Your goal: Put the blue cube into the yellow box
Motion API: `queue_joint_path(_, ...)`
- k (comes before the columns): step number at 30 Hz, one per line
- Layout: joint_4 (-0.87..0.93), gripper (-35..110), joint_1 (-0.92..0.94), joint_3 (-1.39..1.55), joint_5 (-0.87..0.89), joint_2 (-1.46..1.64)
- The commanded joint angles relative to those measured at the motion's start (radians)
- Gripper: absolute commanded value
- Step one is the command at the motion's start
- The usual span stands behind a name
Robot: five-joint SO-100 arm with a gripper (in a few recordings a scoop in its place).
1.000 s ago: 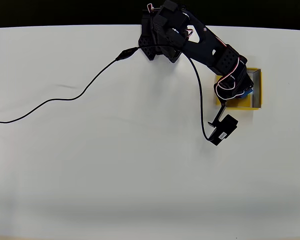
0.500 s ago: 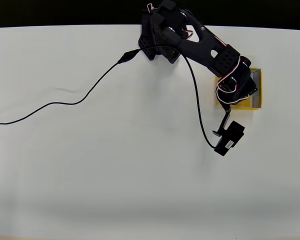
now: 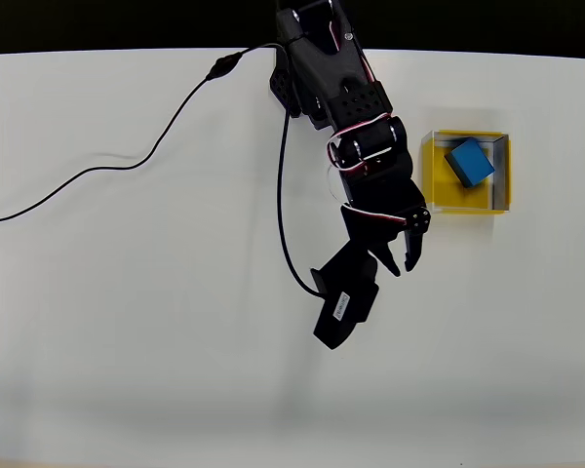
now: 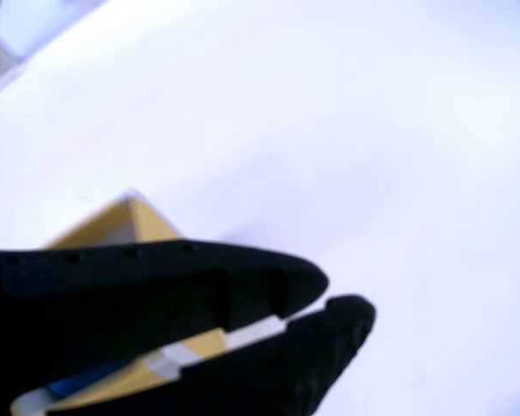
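Blue cube (image 3: 469, 162) sitting inside the yellow box (image 3: 434, 171) at the right side of the white counter (image 3: 156, 331), turned a bit crooked. Black hand (image 3: 407, 255) hanging over the counter just left of the box, holding nothing. Fingers (image 4: 269, 290) nearly closed in the wrist view, only a thin gap between.

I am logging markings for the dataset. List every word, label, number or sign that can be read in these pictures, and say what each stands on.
No text can be read.
Small white label on the black camera module at the arm's wrist, overhead view: it bears print, too small to read.
Blue cube: plain faces, no marking.
Yellow box: no marking.
Wrist view: blurred, and no lettering shows on the gripper or the white table.
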Motion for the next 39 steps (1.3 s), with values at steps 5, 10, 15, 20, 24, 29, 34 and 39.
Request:
queue_joint_path(5,-0.091,3,0.106,0.345,-0.071,0.365)
queue_joint_path(10,-0.051,4,0.107,0.571,-0.089,0.604)
queue_joint_path(15,0.023,3,0.114,0.721,-0.101,0.784)
queue_joint_path(20,0.140,1,0.146,0.778,-0.103,0.879)
queue_joint_path(24,0.279,0,0.170,0.778,-0.098,0.933)
queue_joint_path(29,0.434,0,0.198,0.778,-0.074,0.937)
queue_joint_path(34,0.584,0,0.186,0.778,-0.034,0.936)
queue_joint_path(39,0.634,0,0.183,0.778,-0.029,0.936)
